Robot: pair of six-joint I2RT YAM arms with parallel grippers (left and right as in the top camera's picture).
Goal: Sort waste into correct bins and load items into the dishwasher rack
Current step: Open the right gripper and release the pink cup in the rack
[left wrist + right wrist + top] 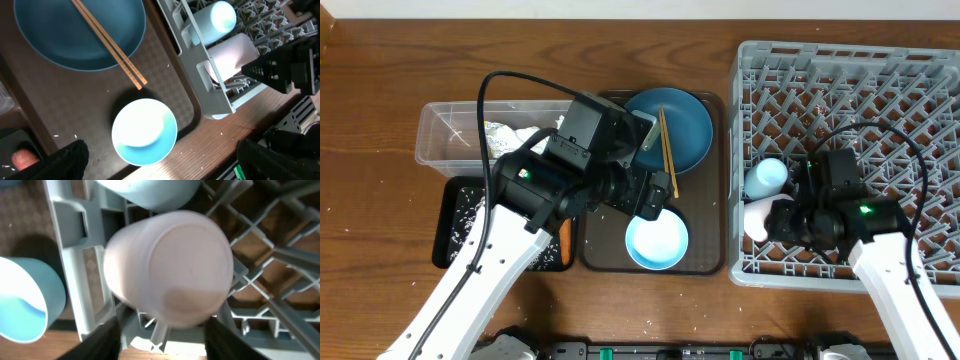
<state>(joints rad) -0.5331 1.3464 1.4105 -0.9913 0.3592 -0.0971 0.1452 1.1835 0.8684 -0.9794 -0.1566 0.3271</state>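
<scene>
The pink cup (170,265) lay on its side inside the dishwasher rack (920,90), in the near corner by the rack's left wall. The light blue cup (767,178) lay just beside it, deeper in the rack. My right gripper (164,337) had its fingertips just at the pink cup's base, but I could not tell whether they pinched it. Outside the rack's left wall, over the brown tray (170,85), my left gripper (165,160) hung spread wide and empty above the light blue bowl (144,131). Chopsticks (107,42) rested across the dark blue dish (60,35) beyond.
</scene>
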